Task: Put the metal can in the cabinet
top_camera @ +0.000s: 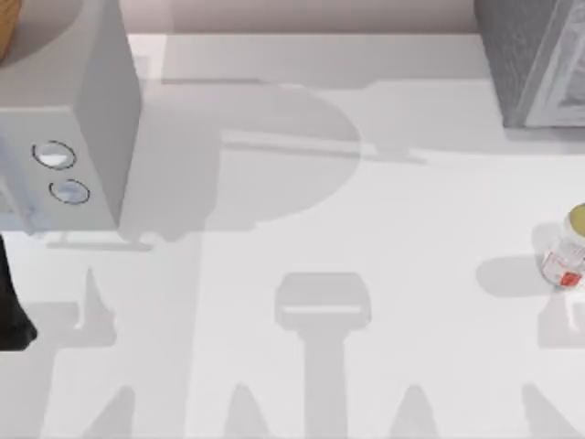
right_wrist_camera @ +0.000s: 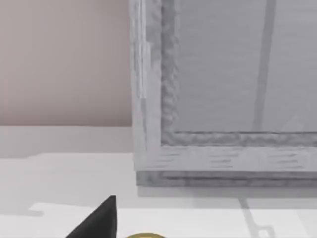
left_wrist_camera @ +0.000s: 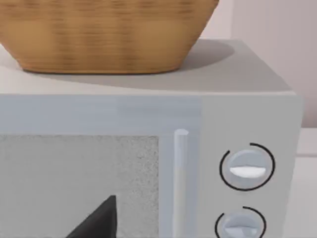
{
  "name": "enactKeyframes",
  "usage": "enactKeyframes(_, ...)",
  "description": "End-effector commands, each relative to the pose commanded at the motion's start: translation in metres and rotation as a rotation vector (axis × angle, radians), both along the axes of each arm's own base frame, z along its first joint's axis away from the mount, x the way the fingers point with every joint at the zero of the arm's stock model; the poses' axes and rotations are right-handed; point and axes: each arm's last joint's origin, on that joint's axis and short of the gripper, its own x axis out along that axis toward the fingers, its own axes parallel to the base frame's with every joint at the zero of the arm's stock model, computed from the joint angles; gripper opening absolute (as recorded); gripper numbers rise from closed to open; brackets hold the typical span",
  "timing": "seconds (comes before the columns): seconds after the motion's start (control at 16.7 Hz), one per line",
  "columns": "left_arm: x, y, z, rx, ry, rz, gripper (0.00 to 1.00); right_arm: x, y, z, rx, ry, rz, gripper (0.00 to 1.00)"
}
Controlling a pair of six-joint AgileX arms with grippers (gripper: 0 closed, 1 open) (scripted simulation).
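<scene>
One small metal can with a gold top and red-marked pale label stands upright at the white desk's right edge, well short of the grey cabinet. Both hands are empty. Best approach: right hand, descending squarely over it.

Our white counter carries a microwave at its far left corner, a grey cabinet at its far right corner, and the metal can upright at its right edge.
</scene>
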Motion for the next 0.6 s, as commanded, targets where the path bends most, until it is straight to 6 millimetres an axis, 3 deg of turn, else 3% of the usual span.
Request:
enactKeyframes(0.3,0.000,0.000,0.000,0.000,0.000,0.000,1.00,0.004,0.001,0.002,0.004,-0.001,0.008,1.00)
enactKeyframes(0.6,0.000,0.000,0.000,0.000,0.000,0.000,1.00,0.023,0.007,0.003,0.016,0.021,0.012,1.00)
